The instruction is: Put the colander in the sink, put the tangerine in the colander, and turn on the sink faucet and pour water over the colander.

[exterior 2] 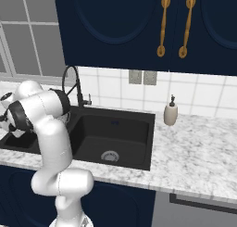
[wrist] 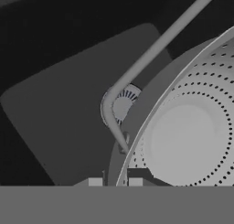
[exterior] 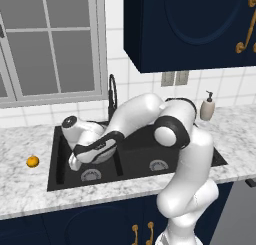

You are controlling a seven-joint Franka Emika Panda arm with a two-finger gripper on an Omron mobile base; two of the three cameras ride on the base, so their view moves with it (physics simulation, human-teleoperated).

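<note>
Low in the left basin of the sink (exterior: 135, 161), at centre-left of the left base view, the gripper (wrist: 115, 182) pinches the rim of the colander (wrist: 192, 136), so placing looks nearly done, while the tangerine (exterior: 32, 161) waits on the counter at left and the sink faucet (exterior 2: 74, 85) is untouched.

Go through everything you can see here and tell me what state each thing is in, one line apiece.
Colander: empty, held low in the left basin of the sink.
Tangerine: on the counter left of the sink, untouched.
Faucet: no water visible.
End effector: straddling the colander's rim; grip unclear.
Upper cabinet doors: closed.
Soap bottle: upright on the counter.
</note>
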